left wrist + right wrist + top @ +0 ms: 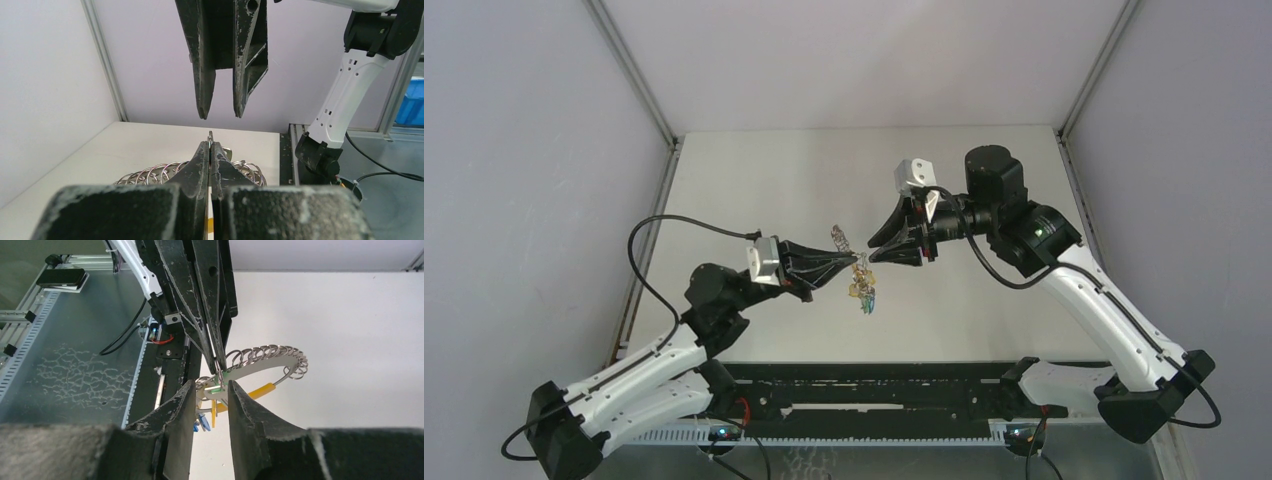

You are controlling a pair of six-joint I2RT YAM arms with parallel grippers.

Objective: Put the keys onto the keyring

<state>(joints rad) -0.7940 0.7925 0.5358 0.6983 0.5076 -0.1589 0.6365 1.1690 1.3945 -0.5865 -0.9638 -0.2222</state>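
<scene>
My left gripper (858, 262) is shut on the keyring (839, 238), a silvery coiled loop held above the table. In the left wrist view its jaws (210, 148) pinch a thin metal ring edge, with the coils (150, 172) behind. The right wrist view shows the loop (267, 354), its yellow band (252, 391), a green key (215, 388) and blue keys (202, 422) hanging below. In the top view the keys (865, 296) dangle under the grippers. My right gripper (871, 251) is open, its fingertips (211, 388) on either side of the ring's edge, just beside the left gripper's tips (218, 366).
The white table (984, 310) lies under both arms. A black rail (874, 400) runs along the near edge. Grey walls enclose the left, right and back. The right arm's base (320, 155) stands beyond the table edge in the left wrist view.
</scene>
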